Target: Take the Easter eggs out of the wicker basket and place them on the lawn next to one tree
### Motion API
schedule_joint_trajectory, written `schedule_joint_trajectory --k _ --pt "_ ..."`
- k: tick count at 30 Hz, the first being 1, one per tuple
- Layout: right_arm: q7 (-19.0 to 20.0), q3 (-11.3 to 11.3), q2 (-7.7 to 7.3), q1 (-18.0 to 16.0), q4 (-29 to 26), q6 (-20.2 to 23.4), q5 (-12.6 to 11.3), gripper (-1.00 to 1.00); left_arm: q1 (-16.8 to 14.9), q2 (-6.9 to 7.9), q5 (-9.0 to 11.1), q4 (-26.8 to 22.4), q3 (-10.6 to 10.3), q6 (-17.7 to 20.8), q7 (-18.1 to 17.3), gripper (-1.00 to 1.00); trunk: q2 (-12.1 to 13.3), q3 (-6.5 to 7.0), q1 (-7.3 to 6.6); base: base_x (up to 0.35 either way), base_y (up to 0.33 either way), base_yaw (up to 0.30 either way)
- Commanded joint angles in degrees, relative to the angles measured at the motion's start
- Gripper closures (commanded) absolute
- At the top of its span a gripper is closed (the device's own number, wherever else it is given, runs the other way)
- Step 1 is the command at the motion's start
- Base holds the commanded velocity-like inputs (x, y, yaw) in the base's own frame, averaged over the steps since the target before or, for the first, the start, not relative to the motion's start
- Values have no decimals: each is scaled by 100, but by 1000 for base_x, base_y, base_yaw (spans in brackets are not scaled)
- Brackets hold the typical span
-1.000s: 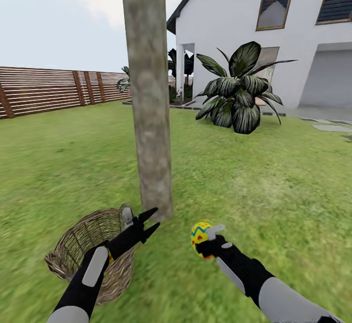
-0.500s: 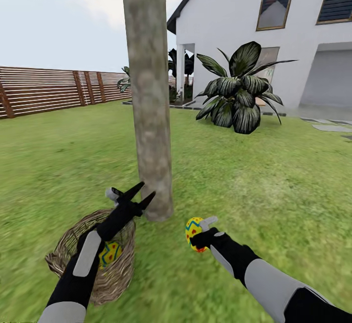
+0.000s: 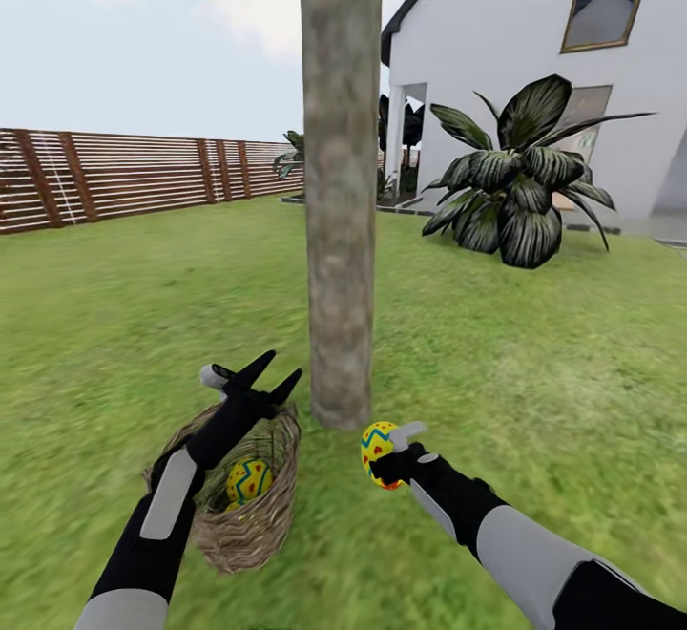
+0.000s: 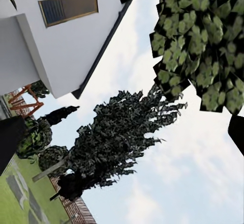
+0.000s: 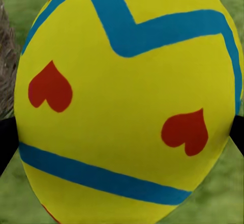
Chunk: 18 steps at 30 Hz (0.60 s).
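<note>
Here the right gripper (image 3: 389,455) clamps an egg (image 3: 378,452) above the lawn (image 3: 534,401) near the tree (image 3: 340,229), so releasing from height could roll it away, while the left gripper (image 3: 270,377), fingers spread and empty, hangs over the wicker basket (image 3: 243,525)

No readable text, no labels, no brand names, no numbers anywhere, the egg (image 5: 127,102) carrying only blue zigzag bands and red heart marks, the white house wall (image 3: 534,29) bare of signs, the slatted fence (image 3: 124,172) unmarked.
</note>
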Motion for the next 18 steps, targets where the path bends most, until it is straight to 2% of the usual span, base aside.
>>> schedule_joint_trajectory --k 1,5,12,18 --pt "-20 35 -5 -5 -8 20 -38 100 -4 -7 2 13 11 27 -10 -100 -3 -6 -1 0 0 280" --pt "-20 35 -5 -5 -4 19 -30 100 -4 -12 2 26 11 26 -4 -100 -3 -6 -1 0 -64 267" --pt "-20 35 -14 -5 7 19 -25 100 -4 -14 2 34 11 25 0 -100 -3 -6 -1 0 -317 236" --pt "-20 35 -11 -5 35 -234 -46 100 4 -14 2 42 11 25 -1 -100 -3 -6 -1 0 -334 218"
